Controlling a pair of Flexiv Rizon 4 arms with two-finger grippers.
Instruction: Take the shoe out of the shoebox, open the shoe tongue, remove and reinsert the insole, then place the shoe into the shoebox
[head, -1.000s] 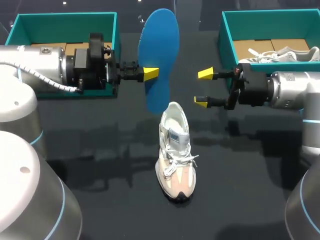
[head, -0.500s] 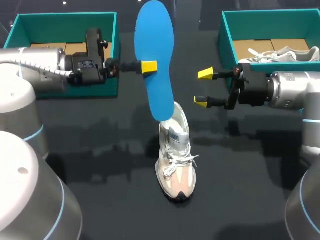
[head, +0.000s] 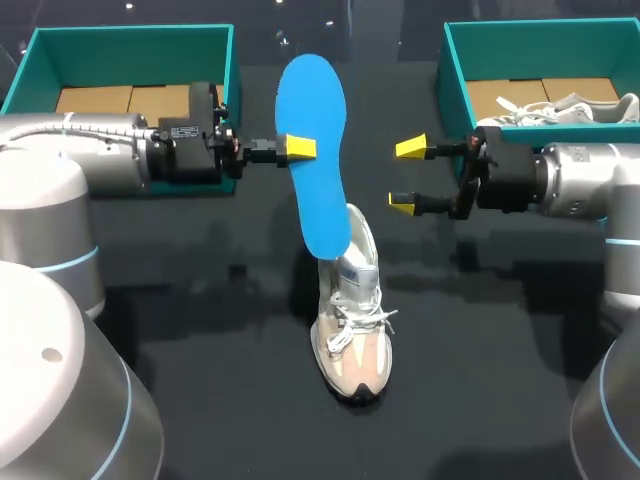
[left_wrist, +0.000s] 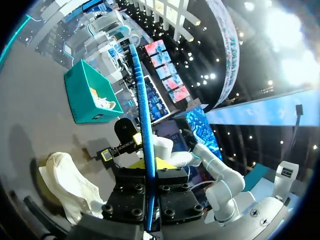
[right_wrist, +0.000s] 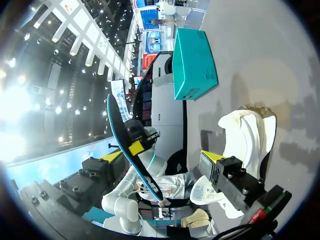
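Shoe (head: 352, 310): pale sneaker, upright on its sole near the middle of the table (head: 200, 310), toe toward the near edge, heel opening toward the far edge. The blue insole (head: 315, 150) is held on end above the heel. Its lower end lies over the opening in the head view; whether it touches cannot be told. The left gripper (head: 297, 148) pinches the insole by one long edge, about mid-length. The right gripper (head: 406, 176) is wide open and empty, just right of the insole, above the table.

Step in hand (judged): reinsertion. Tilt the lower end toward the toe and feed it along the shoe's length, under the tongue (head: 357, 272). The mid-length grip leaves a long free end that may bend or snag on the opening's rim. The shoe is free-standing and may tip; the right gripper could steady the heel.

Room: the left shoebox (head: 130, 38) sits at the far left corner and the right shoebox (head: 540, 30) at the far right corner, holding a second sneaker (head: 565, 108). The shoe is well apart from both boxes. The grippers flank the insole closely.
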